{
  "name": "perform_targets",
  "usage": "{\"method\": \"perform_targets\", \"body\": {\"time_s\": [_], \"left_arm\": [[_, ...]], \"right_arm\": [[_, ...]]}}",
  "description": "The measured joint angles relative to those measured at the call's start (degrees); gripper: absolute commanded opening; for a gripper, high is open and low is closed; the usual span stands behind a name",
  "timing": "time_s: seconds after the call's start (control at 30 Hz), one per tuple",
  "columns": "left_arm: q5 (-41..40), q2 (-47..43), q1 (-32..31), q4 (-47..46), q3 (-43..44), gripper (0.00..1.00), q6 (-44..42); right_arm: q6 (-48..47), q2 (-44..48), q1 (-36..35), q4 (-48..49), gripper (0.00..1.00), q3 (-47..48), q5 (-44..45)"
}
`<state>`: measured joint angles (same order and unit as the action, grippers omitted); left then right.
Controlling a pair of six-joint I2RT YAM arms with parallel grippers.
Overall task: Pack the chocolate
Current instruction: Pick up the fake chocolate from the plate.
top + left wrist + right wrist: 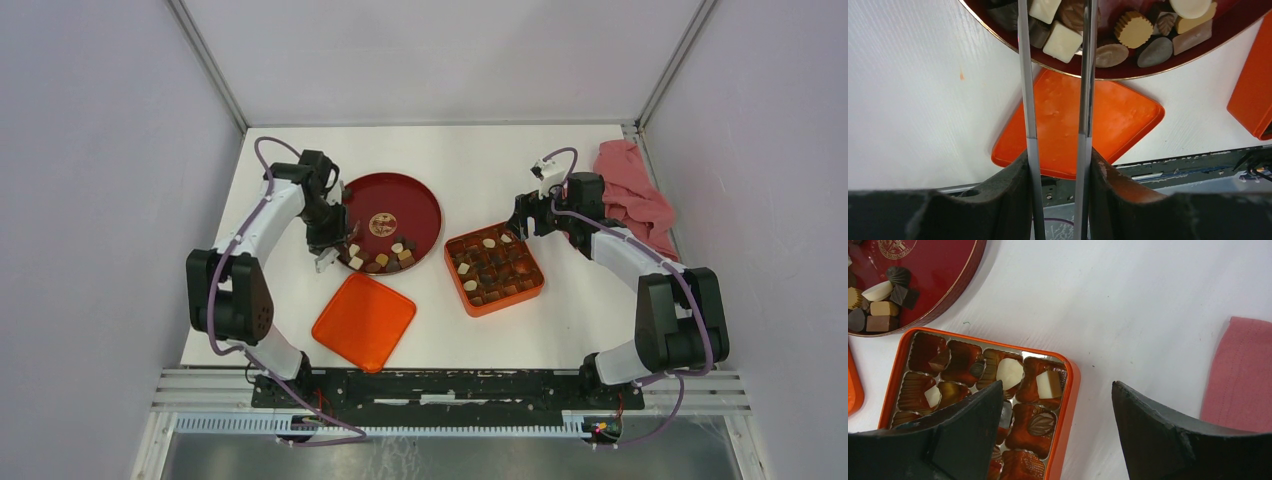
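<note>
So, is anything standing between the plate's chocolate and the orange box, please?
Nothing visible: bare table separates the plate of chocolate from the box. The lid lies off that path; the right gripper hangs open over the box's far corner.

Top cam: high at near edge, looks down on whole surface (480, 170). L wrist cam: close over plate (1238, 17) edge. R wrist: close over box (1070, 390). All share plate w/ chocolate (878, 290).

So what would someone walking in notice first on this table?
Probably the round dark red plate left of centre, with small chocolates heaped at its near edge. Beside it sits the square orange box, partly filled; a flat orange lid lies just below the plate in the overhead view, and a pink cloth at the far right.
</note>
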<state>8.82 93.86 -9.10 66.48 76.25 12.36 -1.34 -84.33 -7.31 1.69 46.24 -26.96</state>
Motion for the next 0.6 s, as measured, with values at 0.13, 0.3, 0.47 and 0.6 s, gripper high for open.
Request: {"method": "perform_targets", "body": {"time_s": [0.13, 0.3, 0.47, 0.6], "left_arm": [[1.0, -2.1, 0.0, -0.7, 0.0, 0.02, 0.0], [2.3, -4.4, 0.0, -1.4, -0.1, 0.02, -0.9], [4.5, -6.4, 0.0, -2.8, -1.2, 0.02, -1.2], [6.9, -8.2, 0.0, -4.2, -2.3, 0.02, -1.4]], "right_arm": [[0.0, 0.0, 0.1, 0.0, 0.85, 0.0, 0.0], [0.0, 0.0, 0.2, 0.0, 0.85, 0.0, 0.0], [0.0, 0.0, 0.2, 0.0, 0.85, 0.0, 0.0], [0.0, 0.0, 0.2, 0.0, 0.85, 0.0, 0.0]]}}
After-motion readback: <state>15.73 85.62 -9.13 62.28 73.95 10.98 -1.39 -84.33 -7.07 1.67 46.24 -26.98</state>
